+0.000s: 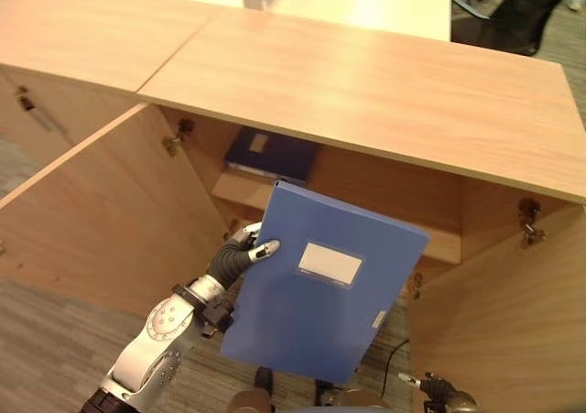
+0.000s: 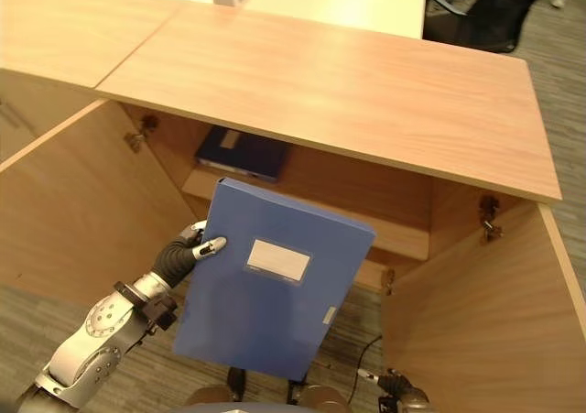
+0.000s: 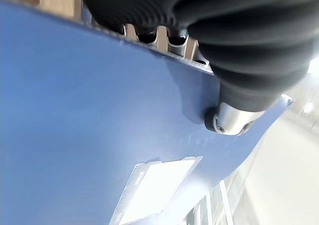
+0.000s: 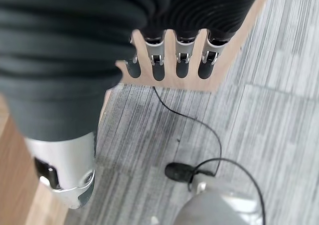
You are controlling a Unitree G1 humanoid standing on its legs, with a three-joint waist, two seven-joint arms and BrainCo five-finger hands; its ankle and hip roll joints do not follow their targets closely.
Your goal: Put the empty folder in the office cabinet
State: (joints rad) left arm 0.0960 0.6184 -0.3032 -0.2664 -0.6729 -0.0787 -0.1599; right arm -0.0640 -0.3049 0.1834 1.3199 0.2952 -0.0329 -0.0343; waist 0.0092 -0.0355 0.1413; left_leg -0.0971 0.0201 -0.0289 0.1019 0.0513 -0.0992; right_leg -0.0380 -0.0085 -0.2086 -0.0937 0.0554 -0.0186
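My left hand grips the left edge of a blue folder with a white label, thumb on its front face and fingers behind. The folder is held tilted in front of the open wooden cabinet, below its top board. In the left wrist view the folder spreads under my thumb. My right hand hangs low near the right door, and the right wrist view shows its fingers straight and holding nothing.
A dark blue folder lies flat on the cabinet's inner shelf. Both doors stand open, the left door and the right door. A black office chair stands behind the cabinet at the far right.
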